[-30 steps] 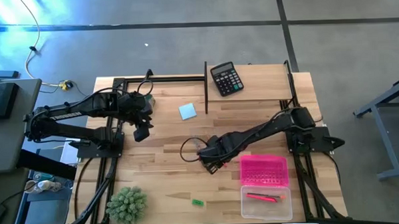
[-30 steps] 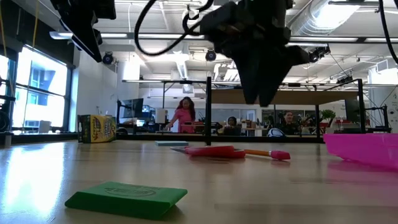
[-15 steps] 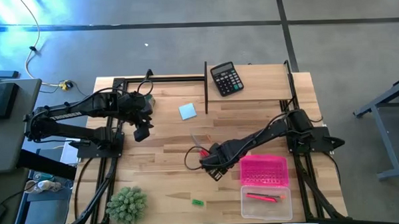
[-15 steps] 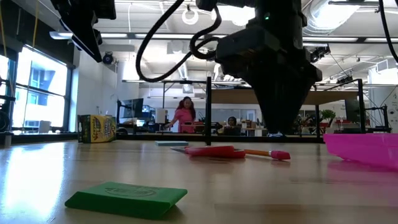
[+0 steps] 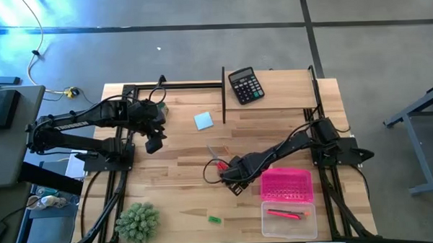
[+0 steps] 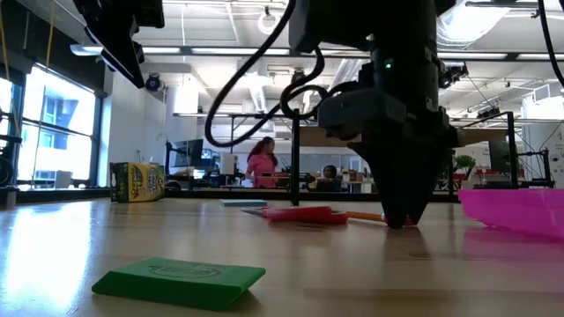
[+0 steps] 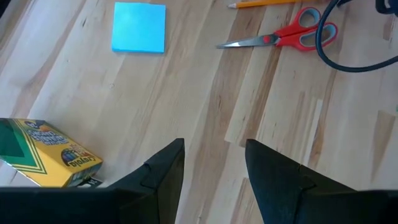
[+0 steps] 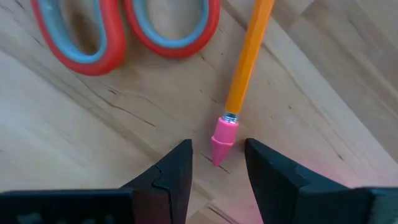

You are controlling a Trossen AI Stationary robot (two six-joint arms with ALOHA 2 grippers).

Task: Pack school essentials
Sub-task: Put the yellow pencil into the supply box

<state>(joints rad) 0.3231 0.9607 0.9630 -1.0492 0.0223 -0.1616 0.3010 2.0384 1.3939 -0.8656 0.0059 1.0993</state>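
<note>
An orange pencil (image 8: 250, 56) with a pink eraser end (image 8: 222, 135) lies flat on the wooden table beside red-handled scissors (image 8: 118, 37). My right gripper (image 8: 217, 147) points down over the eraser end, open, with one finger on each side of it, and I see no touch. It stands low over the table in the low view (image 6: 401, 211) and shows at the table's middle in the high view (image 5: 234, 175). My left gripper (image 7: 214, 146) hangs open above the table's far left (image 5: 154, 143). Farther off lie a light-blue notepad (image 5: 203, 120) and a green eraser (image 6: 181, 280).
A pink basket (image 5: 285, 184) and a clear box holding a red pen (image 5: 288, 216) sit by the near right edge. A black calculator (image 5: 245, 85) lies at the far edge, a spiky green plant (image 5: 137, 222) at the near left, and a crayon box (image 7: 43, 155) under my left arm.
My right gripper has come down toward the table, onto the pencil's eraser end, shifting a little toward the right edge. Its fingers keep the same gap. The pencil and scissors have stayed where they were.
</note>
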